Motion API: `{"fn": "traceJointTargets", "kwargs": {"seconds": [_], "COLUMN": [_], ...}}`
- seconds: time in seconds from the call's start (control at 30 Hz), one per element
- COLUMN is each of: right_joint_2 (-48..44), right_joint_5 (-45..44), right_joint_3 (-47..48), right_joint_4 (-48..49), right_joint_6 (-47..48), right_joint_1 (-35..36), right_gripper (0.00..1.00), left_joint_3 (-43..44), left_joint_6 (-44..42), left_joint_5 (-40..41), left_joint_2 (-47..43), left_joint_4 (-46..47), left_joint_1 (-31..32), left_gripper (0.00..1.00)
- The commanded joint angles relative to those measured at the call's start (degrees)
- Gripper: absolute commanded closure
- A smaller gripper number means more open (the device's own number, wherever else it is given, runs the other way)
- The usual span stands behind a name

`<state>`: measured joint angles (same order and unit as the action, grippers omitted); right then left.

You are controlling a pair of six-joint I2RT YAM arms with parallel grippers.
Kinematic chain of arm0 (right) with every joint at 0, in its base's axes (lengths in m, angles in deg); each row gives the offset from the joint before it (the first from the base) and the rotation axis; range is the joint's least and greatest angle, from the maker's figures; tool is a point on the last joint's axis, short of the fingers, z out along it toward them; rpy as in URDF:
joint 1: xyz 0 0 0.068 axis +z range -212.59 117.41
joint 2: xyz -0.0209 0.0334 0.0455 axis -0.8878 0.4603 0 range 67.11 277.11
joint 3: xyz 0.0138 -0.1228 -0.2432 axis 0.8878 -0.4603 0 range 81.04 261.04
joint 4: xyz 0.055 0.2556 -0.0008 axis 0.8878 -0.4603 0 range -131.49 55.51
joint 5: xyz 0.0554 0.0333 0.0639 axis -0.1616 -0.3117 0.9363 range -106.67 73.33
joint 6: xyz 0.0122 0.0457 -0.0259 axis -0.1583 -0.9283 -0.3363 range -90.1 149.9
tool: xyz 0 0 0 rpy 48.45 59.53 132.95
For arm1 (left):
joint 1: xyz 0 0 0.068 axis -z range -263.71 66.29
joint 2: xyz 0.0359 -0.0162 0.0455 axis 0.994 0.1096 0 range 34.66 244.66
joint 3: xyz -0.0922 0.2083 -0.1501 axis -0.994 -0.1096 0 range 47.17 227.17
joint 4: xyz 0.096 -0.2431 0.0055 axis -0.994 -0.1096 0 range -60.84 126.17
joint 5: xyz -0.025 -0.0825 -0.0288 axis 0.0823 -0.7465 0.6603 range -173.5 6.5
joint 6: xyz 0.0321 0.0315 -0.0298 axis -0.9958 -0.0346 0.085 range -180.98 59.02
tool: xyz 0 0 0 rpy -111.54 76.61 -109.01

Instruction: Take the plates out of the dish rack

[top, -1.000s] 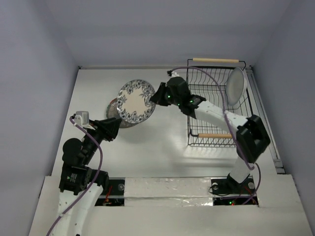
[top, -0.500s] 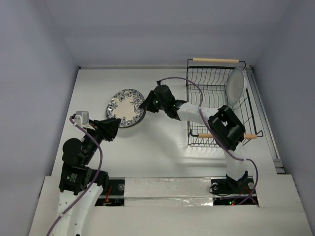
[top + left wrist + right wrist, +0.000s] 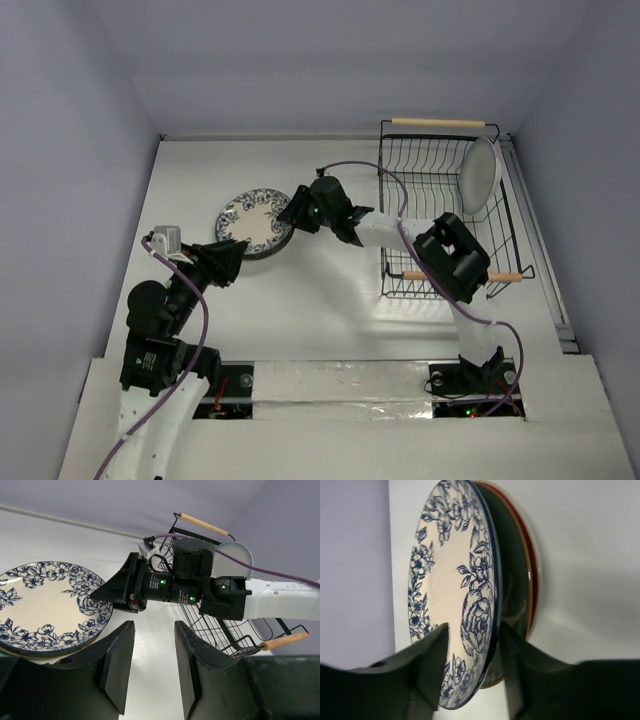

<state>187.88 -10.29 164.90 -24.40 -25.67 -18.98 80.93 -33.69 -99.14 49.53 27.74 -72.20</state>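
The white plate with blue ornament [image 3: 252, 218] lies level at the table's left middle, on or just over the grey-brown plate [image 3: 512, 580] and the red plate [image 3: 532, 565]. My right gripper [image 3: 290, 213] is shut on its right rim, one finger over the face and one under it [image 3: 473, 630]. The plain white blue-rimmed plate [image 3: 480, 175] stands upright in the black wire dish rack [image 3: 437, 123] at the far right. My left gripper [image 3: 232, 258] is open and empty just near of the stack, and the table shows between its fingers [image 3: 155, 630].
The rack's near wooden handle [image 3: 450, 275] sits beside the right arm's elbow [image 3: 455, 258]. A purple cable loops over the right arm. The white table [image 3: 330, 300] is walled in on three sides.
My right gripper carried the blue-ornament plate left and down from mid-air. It went from raised and tilted to level over the stack. The left arm has not moved.
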Motion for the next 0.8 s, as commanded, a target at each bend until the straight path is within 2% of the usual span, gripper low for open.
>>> {"fn": "traceJointTargets", "kwargs": {"seconds": [0.0,0.07,0.13,0.17,0.23,0.33,0.43,0.53,0.57,0.6,0.77], "right_joint_2": [-2.82,-3.96,-5.01,-5.54,-7.12,-9.84,-13.61,-19.92,-22.05,-24.16,-37.08], "right_joint_5": [-1.62,-4.50,-7.15,-9.77,-11.55,-16.73,-21.13,-28.41,-34.35,-37.19,-48.71], "right_joint_3": [2.10,2.37,2.89,2.98,4.20,5.27,4.74,1.76,0.45,-1.66,-8.52], "right_joint_4": [1.53,-0.93,-4.89,-5.86,-9.55,-15.17,-18.43,-20.81,-21.24,-22.90,-25.55], "right_joint_6": [3.44,6.43,9.50,10.47,13.45,17.06,19.79,22.68,23.31,23.92,29.02], "right_joint_1": [1.47,2.17,2.70,2.70,3.31,3.85,3.85,3.85,3.85,3.85,-4.66], "right_gripper": [0.47,0.33,0.27,0.21,0.17,0.16,0.22,0.66,0.94,1.00,1.00], "left_joint_3": [-0.01,-0.01,-0.18,-0.10,-0.18,-0.27,-0.36,-0.27,-0.27,-0.27,-0.36], "left_joint_6": [-0.13,-0.13,-0.13,-0.13,-0.13,-0.13,-0.13,-0.13,-0.13,-0.13,-0.13], "left_joint_5": [-0.62,-0.80,-0.97,-0.97,-1.15,-1.59,-1.59,-1.50,-1.41,-1.50,-1.50], "left_joint_2": [0.60,0.60,0.68,0.60,0.68,0.77,0.51,0.07,-0.02,-0.02,-0.37], "left_joint_4": [3.15,3.33,3.50,3.50,3.59,3.85,3.77,3.59,3.68,3.68,3.77], "left_joint_1": [-0.26,-0.26,-0.26,-0.26,-0.26,-0.26,-0.26,-0.26,-0.26,-0.26,-0.26], "left_gripper": [0.65,0.65,0.65,0.65,0.65,0.64,0.64,0.64,0.64,0.63,0.63]}}
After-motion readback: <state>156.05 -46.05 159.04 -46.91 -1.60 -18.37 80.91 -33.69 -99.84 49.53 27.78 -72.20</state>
